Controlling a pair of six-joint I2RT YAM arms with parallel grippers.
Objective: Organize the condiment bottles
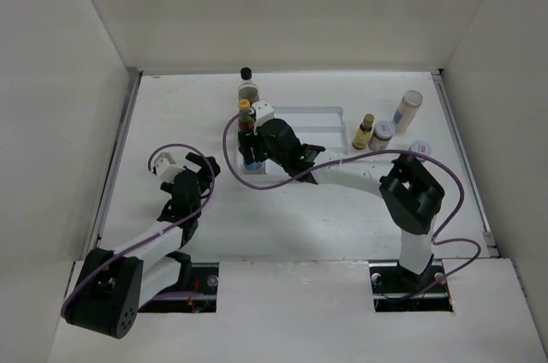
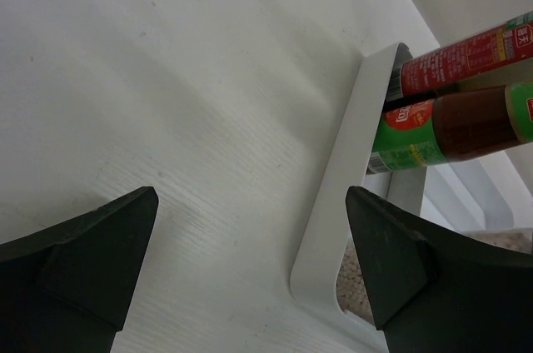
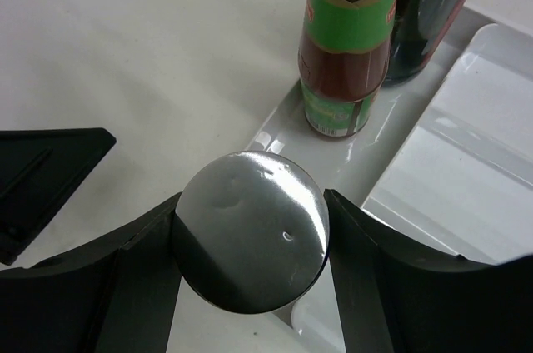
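My right gripper is shut on a bottle with a shiny silver round top, held over the left end of the white ridged tray. Just beyond it in the tray stand a green-and-red labelled bottle and a taller dark bottle. From above, the right gripper sits by the yellow-capped bottle, with the tall black-capped bottle behind. My left gripper stands open on the bare table left of the tray, nothing between its fingers.
At the right of the tray stand a small amber bottle, a white-lidded jar, a white shaker and another white-topped container. White walls enclose the table on three sides. The tray's corner lies near my left gripper.
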